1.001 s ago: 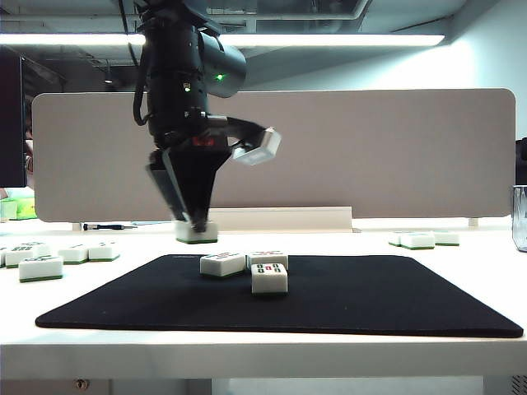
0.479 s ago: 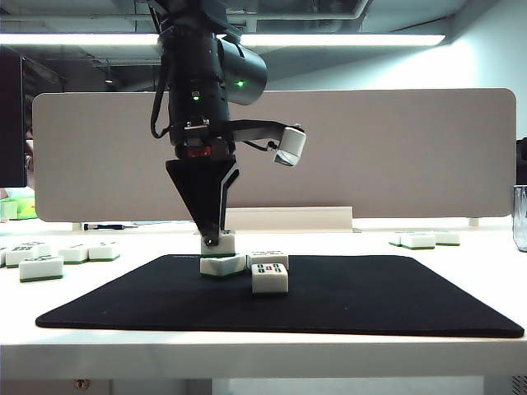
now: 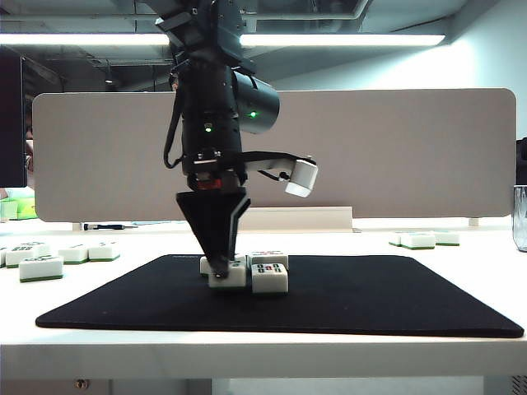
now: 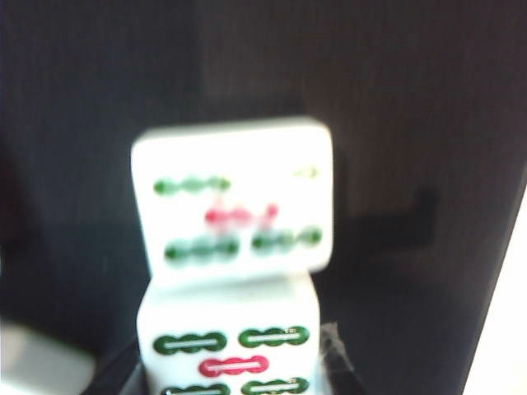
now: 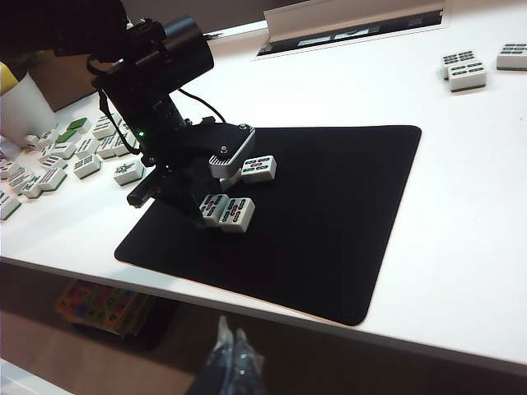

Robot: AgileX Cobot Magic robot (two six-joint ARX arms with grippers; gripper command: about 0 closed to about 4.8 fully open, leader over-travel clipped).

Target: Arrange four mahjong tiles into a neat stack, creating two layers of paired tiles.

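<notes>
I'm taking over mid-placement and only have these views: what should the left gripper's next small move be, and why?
Probably keep the left gripper low and slide its tile against the front tile, closing the small gap before releasing. Its held tile appears to sit low on the black mat, beside the front tile; actual contact isn't clear. The right gripper is at the table's near edge, away from the tiles.

White, green-backed mahjong tiles; black mat

an office-like lab workspace: a white desk with a black mat on it, backed by a pale grey desk divider panel, with long fluorescent ceiling lights and exposed ducting overhead, and spare mahjong tiles scattered at the desk's edges.
</notes>
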